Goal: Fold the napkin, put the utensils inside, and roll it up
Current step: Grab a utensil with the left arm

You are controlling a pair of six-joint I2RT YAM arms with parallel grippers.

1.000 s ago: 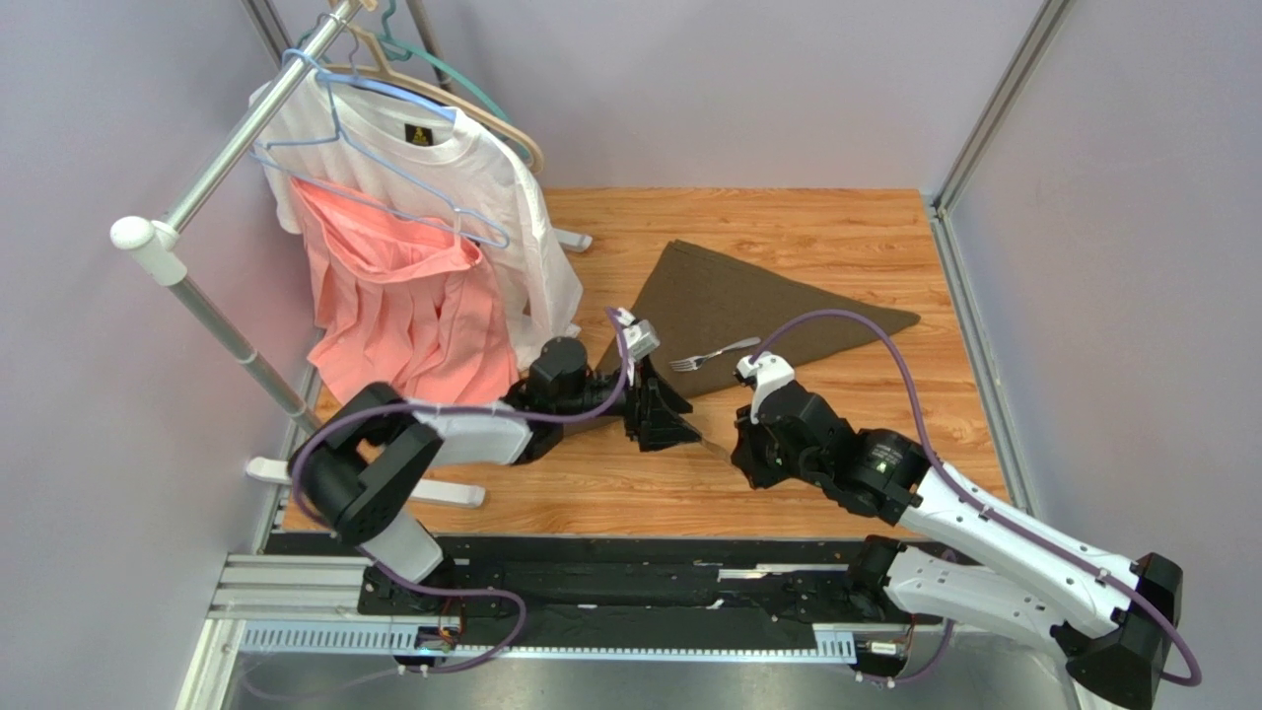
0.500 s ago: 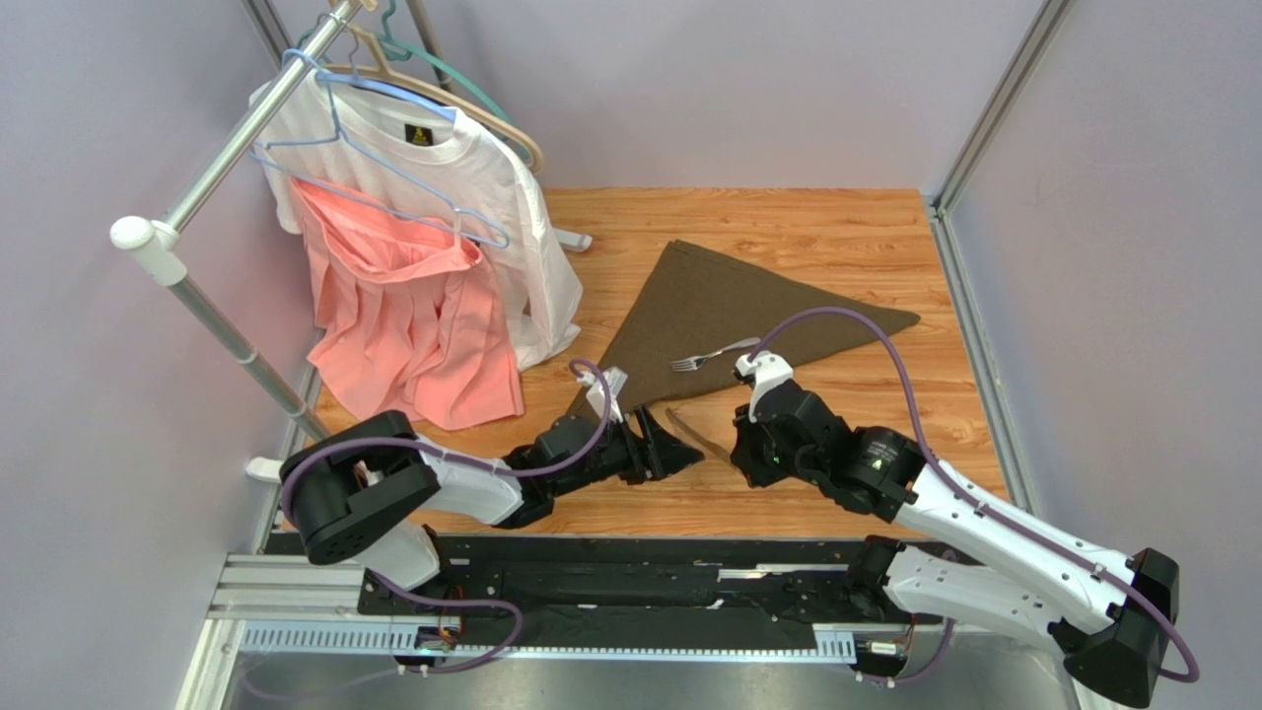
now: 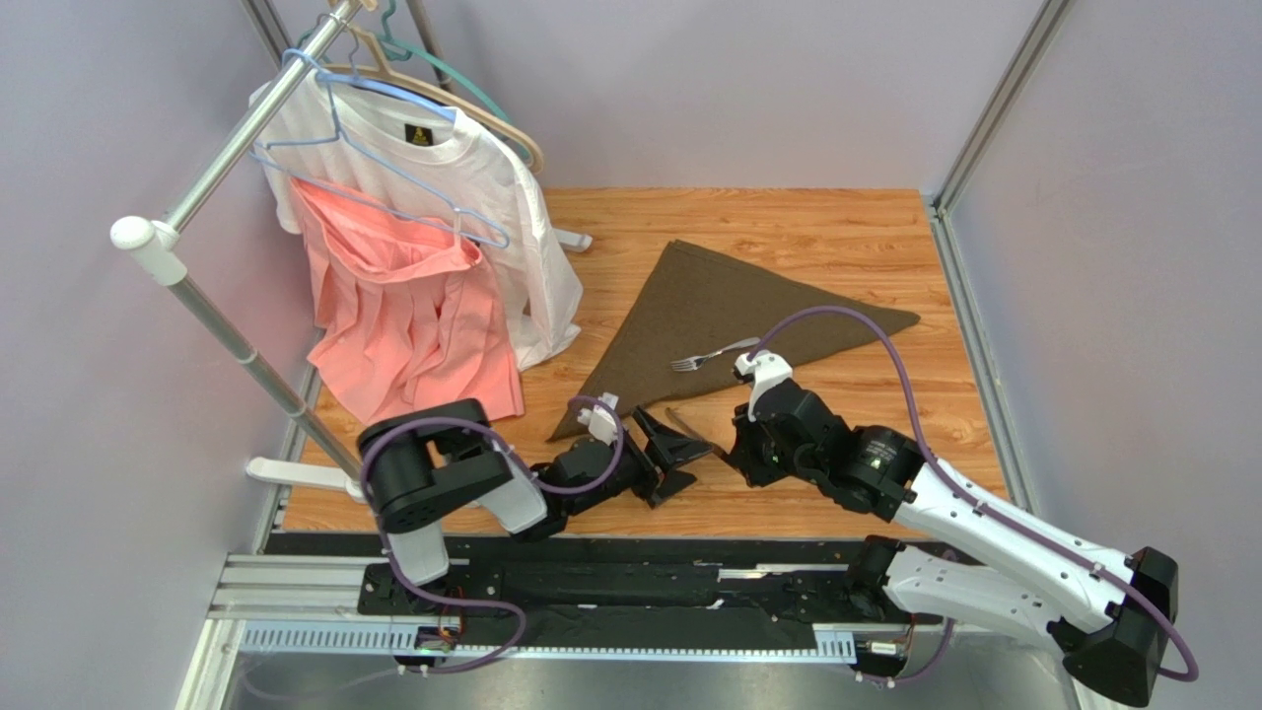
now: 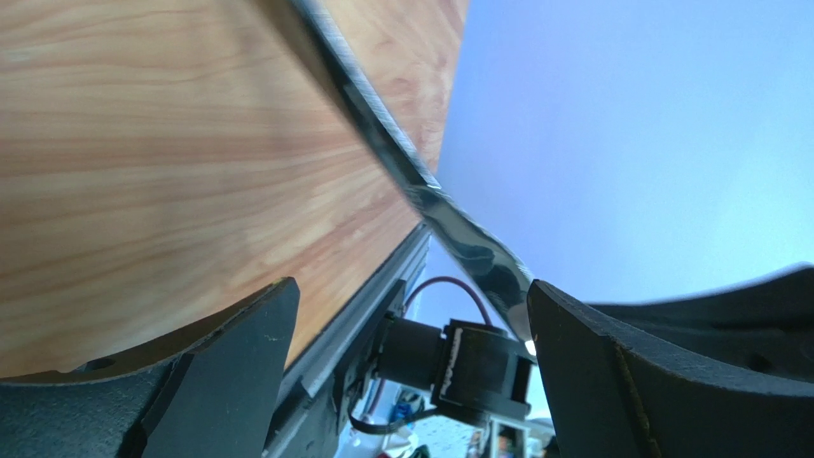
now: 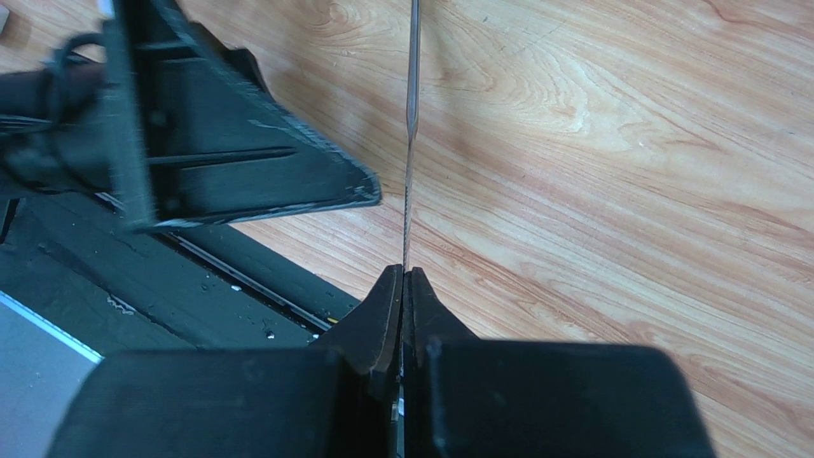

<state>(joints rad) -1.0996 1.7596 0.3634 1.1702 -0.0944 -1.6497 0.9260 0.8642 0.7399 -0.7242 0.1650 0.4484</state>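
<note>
Right gripper (image 5: 403,286) pinching slim silver metal table knife (image 5: 409,172) edge-on, jaws closed on it, over light wooden tabletop (image 5: 621,143); left gripper (image 4: 411,301) sitting just beside, jaws spread wide, knife blade crossing gap between them, possibly touching one finger, hard to tell; silver metal fork (image 3: 711,355) lying on dark olive-brown cloth napkin (image 3: 726,296), folded in triangle, mid-table.

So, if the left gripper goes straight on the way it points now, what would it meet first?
Most likely the knife: in the wrist view it crosses the gap ahead of the open left gripper, held by the right gripper. Depth is hard to judge.
</note>
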